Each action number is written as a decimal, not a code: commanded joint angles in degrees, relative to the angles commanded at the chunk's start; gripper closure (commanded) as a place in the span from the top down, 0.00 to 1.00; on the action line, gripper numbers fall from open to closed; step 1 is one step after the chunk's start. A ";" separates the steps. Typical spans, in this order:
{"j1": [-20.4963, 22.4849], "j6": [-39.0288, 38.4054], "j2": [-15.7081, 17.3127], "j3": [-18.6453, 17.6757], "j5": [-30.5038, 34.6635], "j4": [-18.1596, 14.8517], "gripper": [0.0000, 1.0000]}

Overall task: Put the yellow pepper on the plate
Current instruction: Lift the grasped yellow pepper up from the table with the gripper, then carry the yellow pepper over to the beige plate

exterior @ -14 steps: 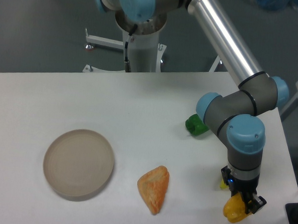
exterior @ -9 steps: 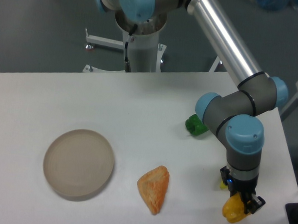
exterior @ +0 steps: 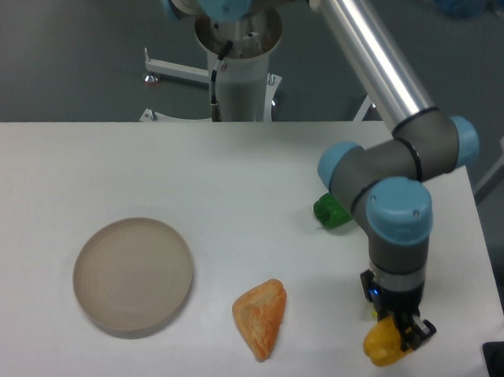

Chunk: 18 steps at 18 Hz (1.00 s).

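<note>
the yellow pepper [exterior: 381, 346] sat gripped in the pincer [exterior: 396, 335], in the air at about 5 o'clock above the table [exterior: 235, 196]. the plate [exterior: 133, 273] lay well apart at 8 o'clock, an orange wedge [exterior: 260, 316] between them, a green item [exterior: 330, 211] at 2 o'clock.

Even, diffuse overhead lighting; soft, faint shadows beneath objects. White table [exterior: 152, 158] bright without glare. Slight softness overall; background at 12 o'clock dim.
</note>
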 joint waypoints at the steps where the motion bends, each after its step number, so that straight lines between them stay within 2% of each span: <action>1: -0.96 -0.88 1.76 -1.41 0.00 -1.32 0.41; 4: -3.51 -7.45 6.86 -5.10 -0.09 -6.06 0.41; 7: -6.94 -15.89 11.69 -11.42 -0.53 -7.04 0.41; 9: -9.75 -21.95 14.33 -16.43 -0.88 -6.69 0.42; 10: -11.33 -25.64 15.39 -17.84 -0.88 -6.69 0.42; 13: -17.48 -37.32 15.49 -19.09 -0.79 -6.69 0.42; 18: -25.74 -54.04 11.90 -19.27 -0.70 -6.08 0.42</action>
